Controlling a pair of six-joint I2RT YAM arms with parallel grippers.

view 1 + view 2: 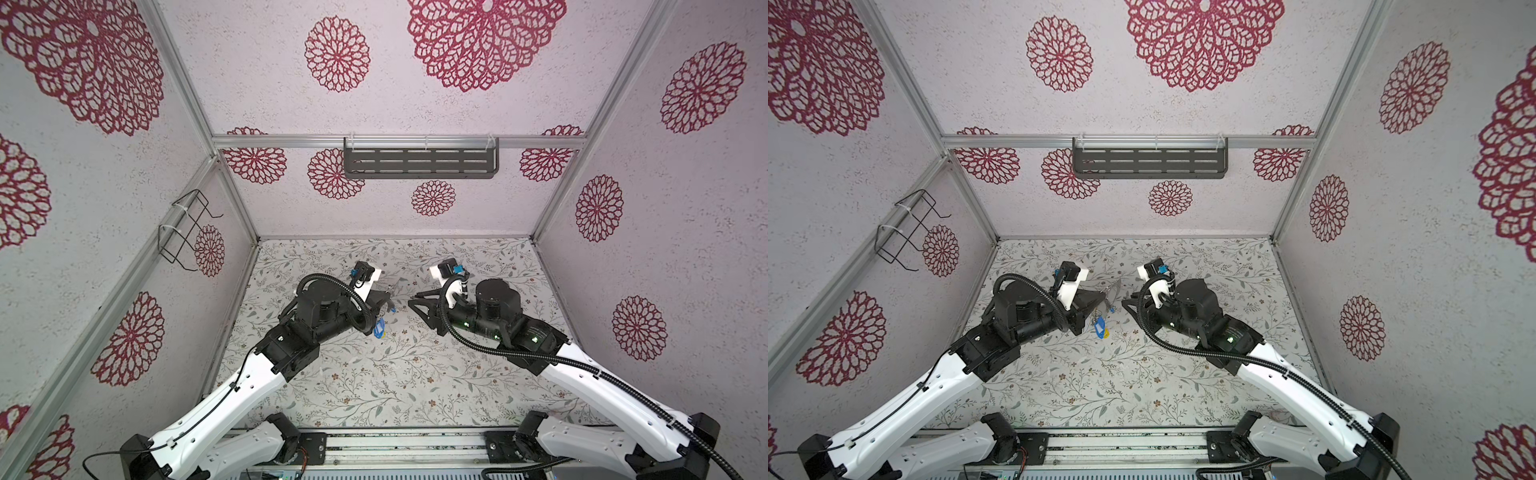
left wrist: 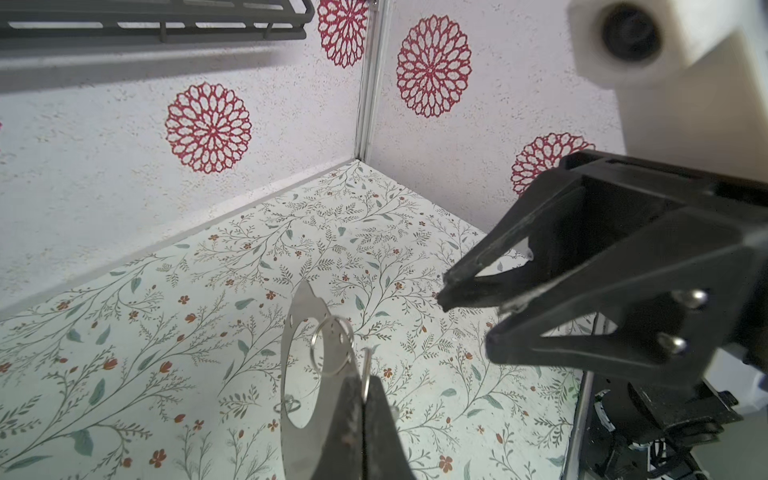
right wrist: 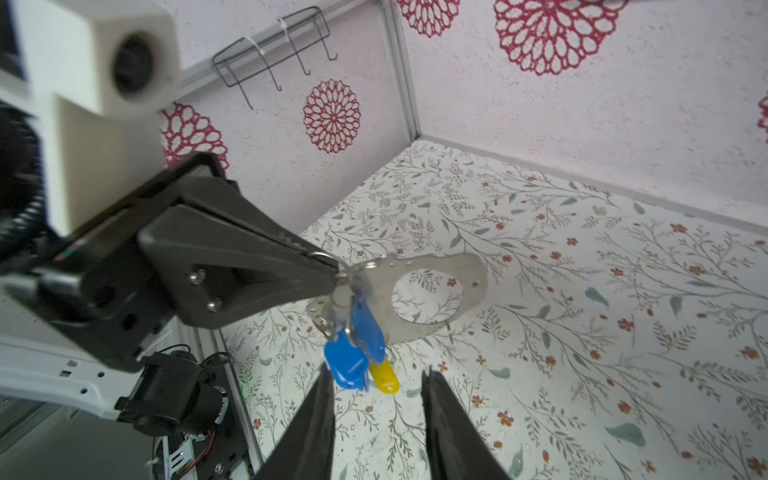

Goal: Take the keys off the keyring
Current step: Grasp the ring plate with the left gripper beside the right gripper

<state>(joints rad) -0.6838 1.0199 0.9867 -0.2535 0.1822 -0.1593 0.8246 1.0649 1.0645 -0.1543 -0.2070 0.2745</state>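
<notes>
Floral table [image 1: 374, 395], wall shelf [image 1: 419, 162], keyring [image 3: 471, 272] (left claw [image 3: 332, 266])

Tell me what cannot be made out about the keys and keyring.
- Number of keys: they overlap in right wrist view; tiny in both top views.
- Keys, left wrist view: out of sight, behind the left pincer or past the edge.
- Lower keyring: cut off by that view's bottom edge.

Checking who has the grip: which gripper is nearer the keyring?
Left. The left gripper is shut on a silver loop at the keyring's edge, holding it up; the right gripper stands open, apart from it, near the hanging keys.
</notes>
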